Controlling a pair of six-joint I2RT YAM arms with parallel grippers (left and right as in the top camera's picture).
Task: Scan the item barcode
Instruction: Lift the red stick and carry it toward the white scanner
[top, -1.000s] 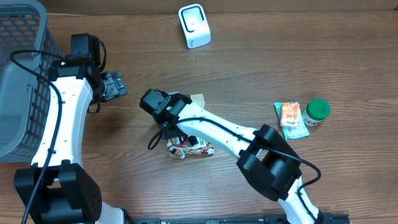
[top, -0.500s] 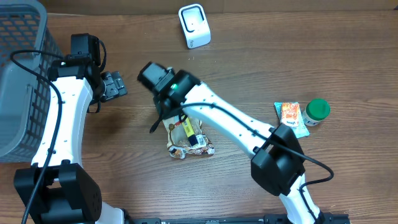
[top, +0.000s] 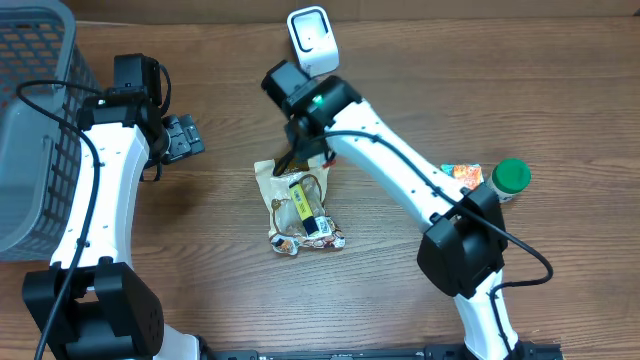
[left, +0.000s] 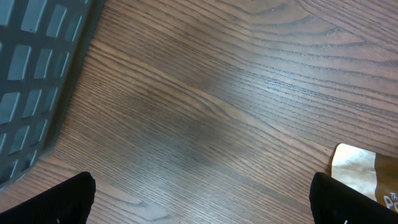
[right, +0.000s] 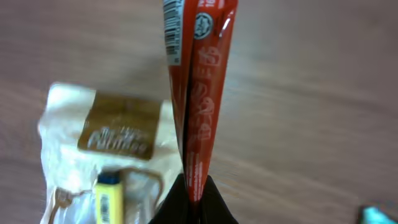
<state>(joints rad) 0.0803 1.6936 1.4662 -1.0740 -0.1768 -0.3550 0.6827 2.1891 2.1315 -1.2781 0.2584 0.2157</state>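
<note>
My right gripper (right: 194, 193) is shut on the lower edge of a thin red packet (right: 199, 93), which stands upright on edge above the table. A barcode (right: 172, 31) runs along the packet's upper left side. From overhead the right gripper (top: 305, 150) hangs just below the white scanner (top: 312, 40), and the arm hides most of the red packet. My left gripper (top: 185, 137) sits open at the left, near the basket. In the left wrist view its fingertips (left: 74, 199) are wide apart over bare wood, with nothing between them.
A pile lies mid-table: a cream and brown pouch (top: 272, 175), a yellow item (top: 303, 205) and a foil packet (top: 310, 240). An orange packet (top: 468, 190) and a green-capped jar (top: 511, 180) sit at the right. A grey basket (top: 30, 120) fills the left edge.
My right arm has risen from the pile and swung back and to the right toward the scanner, carrying the red packet. The pile now lies mostly uncovered. The left arm has stayed still.
</note>
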